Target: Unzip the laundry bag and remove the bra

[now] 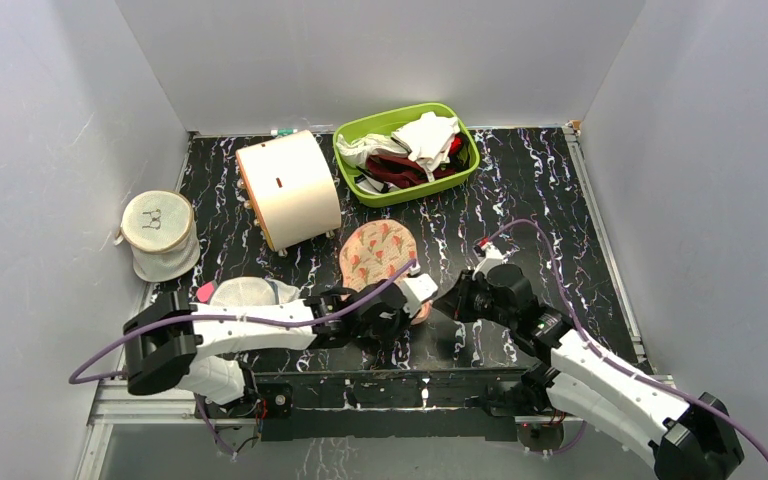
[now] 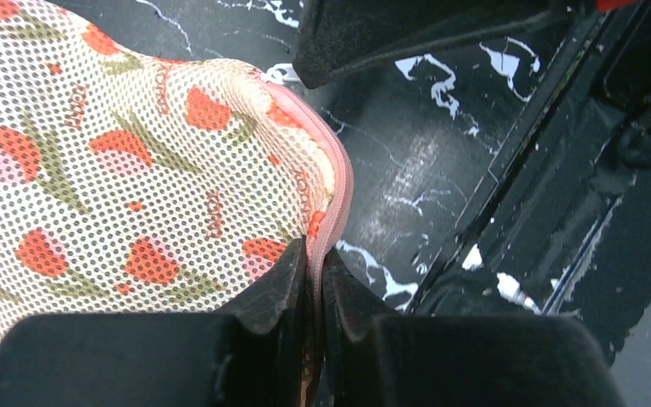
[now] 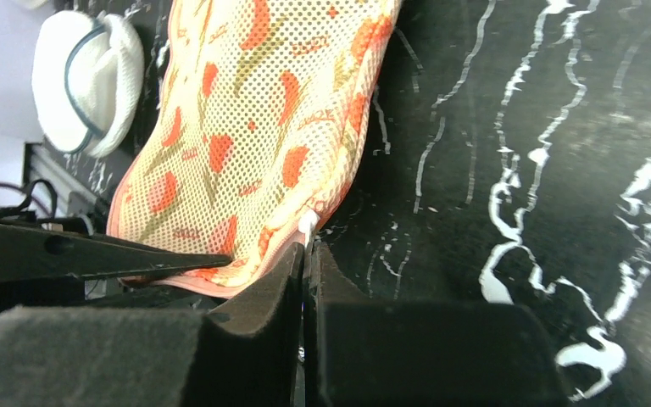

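The laundry bag [image 1: 378,252], peach-pink mesh with red and green print, is at the table's middle, its near edge held up off the table. My left gripper [image 1: 418,308] is at its near edge. In the left wrist view this gripper [image 2: 315,259] is shut on the bag's pink zip edging [image 2: 342,182]. My right gripper [image 1: 443,304] meets the same near edge from the right. In the right wrist view it [image 3: 308,246] is shut on a small white zip tab [image 3: 307,224] at the bag's rim [image 3: 254,127]. The bra is hidden.
A white drum lies behind the laundry bag. A green bin [image 1: 463,135] with white and dark red cloths stands at the back. A round white mesh pouch [image 1: 158,235] sits at the left wall, and a pale mesh piece [image 1: 250,292] lies by my left arm.
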`<control>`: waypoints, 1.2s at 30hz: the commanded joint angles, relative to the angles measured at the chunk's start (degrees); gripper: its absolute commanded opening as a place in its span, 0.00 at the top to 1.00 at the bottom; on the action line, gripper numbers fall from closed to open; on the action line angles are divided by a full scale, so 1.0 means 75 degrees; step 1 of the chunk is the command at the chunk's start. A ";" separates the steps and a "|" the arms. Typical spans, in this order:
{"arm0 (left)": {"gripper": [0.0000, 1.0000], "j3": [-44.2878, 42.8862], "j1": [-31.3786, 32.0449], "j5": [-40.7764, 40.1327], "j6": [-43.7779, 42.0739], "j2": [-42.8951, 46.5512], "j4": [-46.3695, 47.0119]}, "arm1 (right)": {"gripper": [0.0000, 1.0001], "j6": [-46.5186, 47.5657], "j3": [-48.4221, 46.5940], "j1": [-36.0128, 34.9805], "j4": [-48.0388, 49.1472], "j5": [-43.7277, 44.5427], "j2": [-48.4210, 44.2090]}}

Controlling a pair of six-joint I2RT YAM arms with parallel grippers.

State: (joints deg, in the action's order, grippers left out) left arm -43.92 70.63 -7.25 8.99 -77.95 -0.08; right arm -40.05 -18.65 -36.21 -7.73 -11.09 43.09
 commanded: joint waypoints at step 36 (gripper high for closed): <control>0.02 -0.3554 -0.4068 -0.0935 -0.0946 0.1417 -0.0795 | 0.22 0.0269 -0.1221 0.0025 -0.0774 -0.0023 -0.0166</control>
State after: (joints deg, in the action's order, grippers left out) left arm -69.43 43.75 -0.49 5.32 -72.18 -9.45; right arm -37.58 -27.64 -35.99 -22.17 -5.08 37.87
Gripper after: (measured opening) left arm 0.983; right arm 0.777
